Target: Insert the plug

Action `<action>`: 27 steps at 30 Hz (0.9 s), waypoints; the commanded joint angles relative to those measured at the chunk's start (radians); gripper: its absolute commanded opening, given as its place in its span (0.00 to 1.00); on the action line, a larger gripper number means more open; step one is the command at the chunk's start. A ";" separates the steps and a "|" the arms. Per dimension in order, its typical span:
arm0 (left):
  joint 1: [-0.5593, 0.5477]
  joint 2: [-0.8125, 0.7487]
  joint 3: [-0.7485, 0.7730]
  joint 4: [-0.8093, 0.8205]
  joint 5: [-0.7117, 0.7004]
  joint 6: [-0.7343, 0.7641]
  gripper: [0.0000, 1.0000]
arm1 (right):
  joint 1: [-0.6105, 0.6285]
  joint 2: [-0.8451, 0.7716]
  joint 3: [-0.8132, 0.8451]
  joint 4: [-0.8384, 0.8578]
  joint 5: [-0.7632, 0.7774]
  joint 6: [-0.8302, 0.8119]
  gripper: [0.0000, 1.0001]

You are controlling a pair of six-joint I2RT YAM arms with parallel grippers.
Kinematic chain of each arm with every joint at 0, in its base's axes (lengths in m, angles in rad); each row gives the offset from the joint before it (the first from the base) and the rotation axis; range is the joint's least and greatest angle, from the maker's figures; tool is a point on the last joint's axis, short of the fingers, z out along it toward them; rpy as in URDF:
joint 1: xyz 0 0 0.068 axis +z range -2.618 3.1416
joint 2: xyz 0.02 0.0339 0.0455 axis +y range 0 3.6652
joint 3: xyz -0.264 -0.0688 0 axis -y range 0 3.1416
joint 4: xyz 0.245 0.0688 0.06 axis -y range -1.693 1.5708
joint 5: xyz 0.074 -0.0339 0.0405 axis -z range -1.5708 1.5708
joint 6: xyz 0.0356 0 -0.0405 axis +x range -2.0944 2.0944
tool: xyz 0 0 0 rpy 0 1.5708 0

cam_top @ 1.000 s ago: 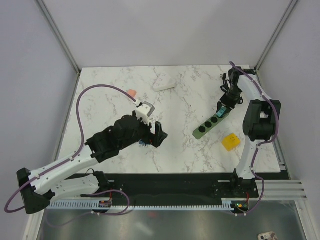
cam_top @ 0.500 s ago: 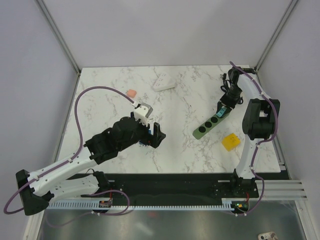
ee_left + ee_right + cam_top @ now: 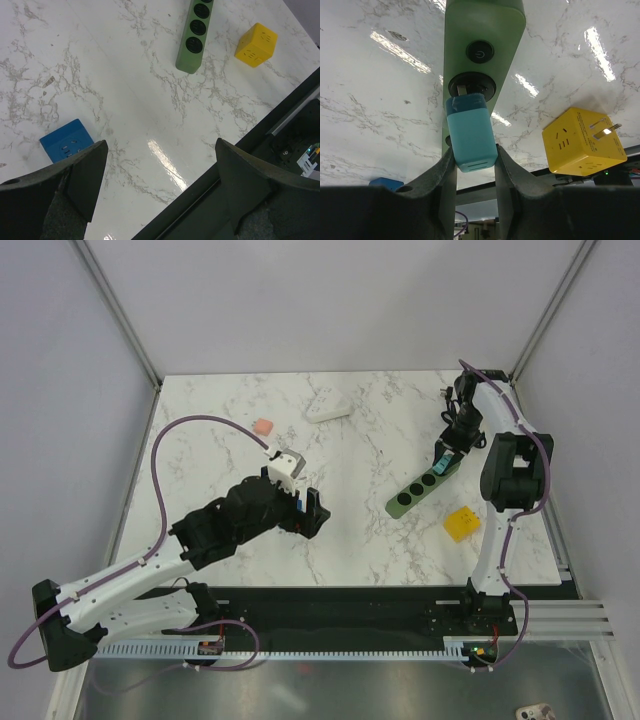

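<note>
The plug (image 3: 67, 140), a bright-blue cube, lies on the marble beside the left finger of my left gripper (image 3: 160, 150). That gripper is open and holds nothing. In the top view the left gripper (image 3: 305, 510) hangs over the table's near middle and covers the plug. The green power strip (image 3: 420, 485) lies diagonally at the right. My right gripper (image 3: 474, 150) is shut on a turquoise adapter block (image 3: 470, 132). The block's front end sits at the strip's socket just below the power button (image 3: 480, 51), and a metal prong shows at the socket mouth.
A yellow cube block (image 3: 461, 523) sits near the strip's lower end, close to the right arm. A small pink block (image 3: 263, 426) and a white wedge-shaped object (image 3: 327, 408) lie at the back. The black rail at the table's near edge (image 3: 240, 160) runs under the left arm.
The left arm has shifted a little to the left with its gripper still open over the plug. The right gripper and the turquoise block have not moved.
</note>
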 commanded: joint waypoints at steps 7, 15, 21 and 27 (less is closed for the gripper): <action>0.002 -0.023 -0.019 0.016 -0.031 -0.045 0.95 | -0.027 0.196 -0.028 0.219 0.242 0.055 0.00; 0.004 -0.032 -0.028 0.016 -0.028 -0.050 0.95 | -0.029 0.271 0.048 0.187 0.254 0.088 0.00; 0.002 -0.043 -0.042 0.015 -0.027 -0.061 0.95 | -0.029 0.326 0.116 0.169 0.254 0.092 0.00; 0.002 -0.047 -0.054 0.015 -0.027 -0.067 0.95 | -0.029 0.345 0.117 0.184 0.248 0.094 0.00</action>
